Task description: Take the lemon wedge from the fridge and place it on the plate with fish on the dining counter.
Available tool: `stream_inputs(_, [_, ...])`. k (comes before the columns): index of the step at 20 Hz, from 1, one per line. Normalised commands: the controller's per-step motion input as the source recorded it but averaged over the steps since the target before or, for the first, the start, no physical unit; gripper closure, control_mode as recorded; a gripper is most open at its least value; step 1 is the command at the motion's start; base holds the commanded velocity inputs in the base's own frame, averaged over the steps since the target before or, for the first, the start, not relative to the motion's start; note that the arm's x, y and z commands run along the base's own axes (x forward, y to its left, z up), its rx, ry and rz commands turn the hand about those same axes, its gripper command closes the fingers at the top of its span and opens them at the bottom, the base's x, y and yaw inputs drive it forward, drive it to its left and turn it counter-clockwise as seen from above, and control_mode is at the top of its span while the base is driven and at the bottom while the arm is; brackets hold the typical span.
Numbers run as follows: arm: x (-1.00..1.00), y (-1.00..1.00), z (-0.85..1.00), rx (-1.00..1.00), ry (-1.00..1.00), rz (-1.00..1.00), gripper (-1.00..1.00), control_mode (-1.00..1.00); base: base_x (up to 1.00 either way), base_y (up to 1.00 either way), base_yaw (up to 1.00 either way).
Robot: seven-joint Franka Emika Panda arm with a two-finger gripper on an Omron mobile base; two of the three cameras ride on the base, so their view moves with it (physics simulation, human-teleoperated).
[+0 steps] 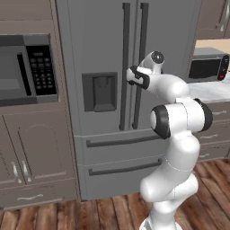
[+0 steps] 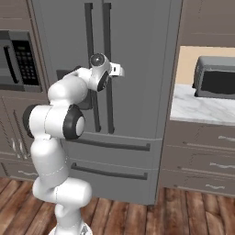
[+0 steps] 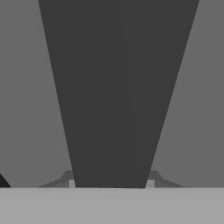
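Grey steel fronts the fridge [image 1: 108, 40], both of its doors shut, so we cannot see the lemon wedge; we take it to lie somewhere behind them. Our gripper [image 2: 118, 70] is pressed up against the right door's handle [image 1: 139, 45], and in the hand view that dark handle [image 3: 118, 87] runs straight up from between our fingertips, which sit at either side of its base. We read the jaws as narrowed around the bar and holding it, though the fingers themselves are barely visible. The handle's long axis is vertical and it lies dead ahead of the hand, square to the closing direction. The other door's handle [image 1: 125, 45] stands just beside it, toward the dispenser recess [image 1: 99, 92]. We judge that the coming pull must go outward, away from the door face, swinging about the door's outer edge.
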Motion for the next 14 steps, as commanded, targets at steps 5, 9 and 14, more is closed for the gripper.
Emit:
stream_inputs(5, [-0.43,0.0,0.0,0.0,-0.02,0.0,1.0,-1.0,0.0,0.0,0.0])
stream_inputs(9, [-0.78,-0.08,0.0,0.0,-0.09,-0.01,1.0,-1.0,0.0,0.0,0.0])
stream_inputs(14, [-0.98,-0.21,0.0,0.0,-0.12,-0.04,1.0,-1.0,0.0,0.0,0.0])
